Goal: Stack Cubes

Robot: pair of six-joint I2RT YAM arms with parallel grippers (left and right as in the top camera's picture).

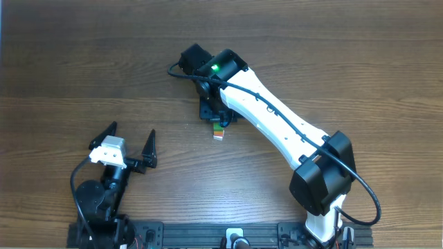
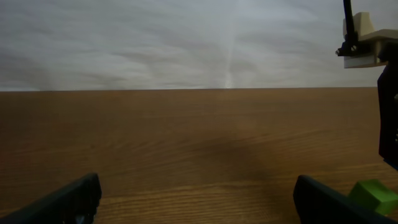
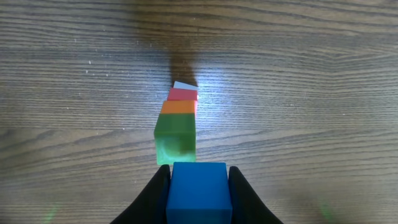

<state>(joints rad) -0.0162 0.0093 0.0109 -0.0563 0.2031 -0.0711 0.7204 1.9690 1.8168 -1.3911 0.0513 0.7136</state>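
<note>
While the wooden table (image 1: 69, 69) stretches wide under both arms, the right arm (image 1: 277, 124) reaches across to its middle, and the right gripper (image 3: 198, 177) is clamped on the blue cube (image 3: 199, 202). The left gripper (image 1: 133, 128) sits raised near its own base, fingers spread apart. The blue cube is held just by the green top of a stack of cubes (image 3: 176, 124), green, orange, red, white; whether it touches, I can't tell.
</note>
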